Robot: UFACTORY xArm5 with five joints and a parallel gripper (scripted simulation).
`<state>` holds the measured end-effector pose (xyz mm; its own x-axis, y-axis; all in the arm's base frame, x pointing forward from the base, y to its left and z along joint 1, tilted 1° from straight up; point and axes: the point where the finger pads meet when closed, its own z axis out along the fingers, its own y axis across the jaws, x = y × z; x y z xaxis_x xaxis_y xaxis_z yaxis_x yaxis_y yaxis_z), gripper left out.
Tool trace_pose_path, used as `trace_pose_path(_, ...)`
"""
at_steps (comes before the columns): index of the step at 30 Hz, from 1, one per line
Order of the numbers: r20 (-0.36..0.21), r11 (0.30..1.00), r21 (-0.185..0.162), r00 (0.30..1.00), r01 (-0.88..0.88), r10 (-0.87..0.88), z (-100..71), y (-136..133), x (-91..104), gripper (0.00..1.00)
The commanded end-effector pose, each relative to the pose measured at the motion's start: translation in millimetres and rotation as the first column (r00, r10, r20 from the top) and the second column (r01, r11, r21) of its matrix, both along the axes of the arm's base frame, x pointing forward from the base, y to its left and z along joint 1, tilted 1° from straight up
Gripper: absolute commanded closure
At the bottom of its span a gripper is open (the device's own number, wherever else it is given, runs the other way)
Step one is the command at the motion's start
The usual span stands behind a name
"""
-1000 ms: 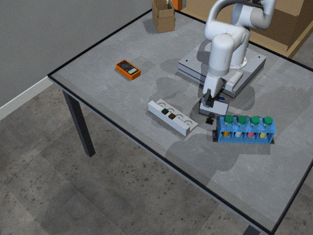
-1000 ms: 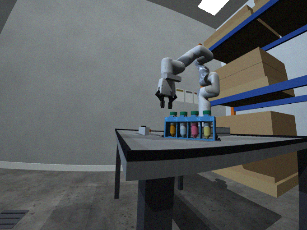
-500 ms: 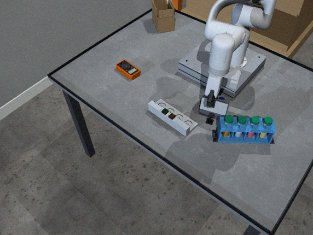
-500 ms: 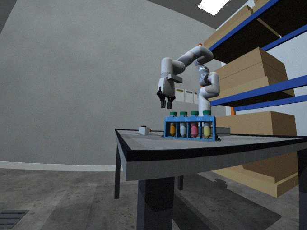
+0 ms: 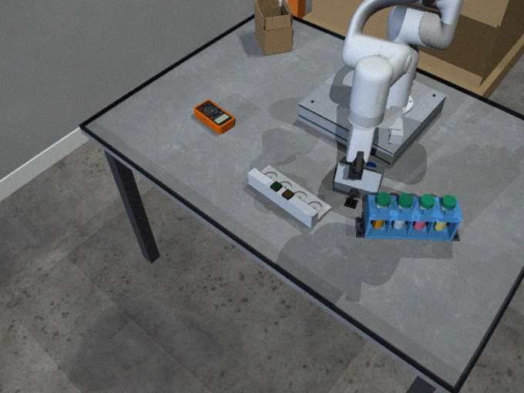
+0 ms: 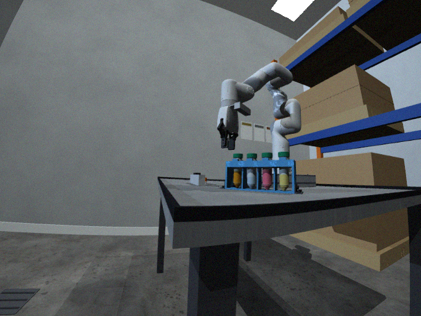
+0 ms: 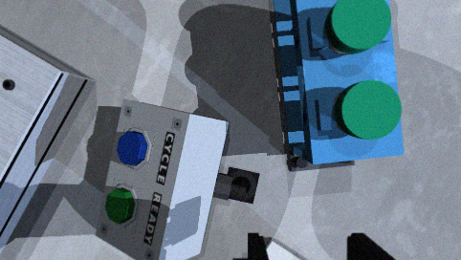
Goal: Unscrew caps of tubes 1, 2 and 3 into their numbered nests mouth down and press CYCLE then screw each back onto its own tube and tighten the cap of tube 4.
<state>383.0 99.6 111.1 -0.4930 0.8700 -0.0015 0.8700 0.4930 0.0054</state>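
Note:
The blue decapping station [image 5: 411,231] [image 6: 259,162] [image 7: 330,148] holds four tubes, each with a green cap on. The caps show in the top view: one [image 5: 383,199], the second [image 5: 404,200], the third [image 5: 427,201] and the fourth [image 5: 448,202]. The wrist view shows two neighbouring caps [image 7: 360,21] [image 7: 370,110]. The white cap tray [image 5: 305,216] has empty nests and two dark lamps [image 5: 275,186] [image 5: 287,193]. The grey key housing [image 5: 371,181] [image 7: 196,162] carries the blue CYCLE key [image 7: 133,148] and the green READY key [image 7: 120,205], both unlit. My gripper [image 6: 227,144] [image 7: 308,249] is open and empty. It hangs above the table between the housing and the station's end.
A small black block [image 5: 351,200] [image 7: 239,184] sits at the housing's side. An orange multimeter [image 5: 213,115] lies at the left, and a cardboard box [image 5: 273,24] stands at the far edge. The arm's base plate [image 5: 424,100] is behind the housing. Shelves with cartons stand beyond the table.

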Motion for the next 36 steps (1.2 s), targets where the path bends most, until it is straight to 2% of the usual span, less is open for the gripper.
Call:
trace_pose_path(1,0.001,0.997,0.015,0.998,-0.069,0.069,1.2,0,1.2,0.54)
trace_pose_path(13,0.002,0.994,0.016,0.994,-0.107,0.107,1.2,0,1.2,0.54)
trace_pose_path(15,-0.001,0.998,0.017,0.998,0.059,-0.059,1.5,16,-5.3,0.54)
trace_pose_path(17,-0.001,0.998,0.017,0.998,0.059,-0.059,1.5,16,-5.3,0.54)
trace_pose_path(19,-0.004,0.974,0.017,0.975,0.224,-0.224,1.7,31,-11.7,0.54)
trace_pose_path(25,-0.008,0.911,0.016,0.911,0.412,-0.412,2.0,51,-20.2,0.54)
trace_pose_path(32,-0.013,0.779,0.016,0.779,0.627,-0.627,2.5,82,-32.9,0.54)
trace_pose_path(34,-0.013,0.779,0.016,0.779,0.627,-0.627,2.5,82,-32.9,0.54)
trace_pose_path(36,-0.013,0.779,0.016,0.779,0.627,-0.627,2.8,98,-39.3,0.54)
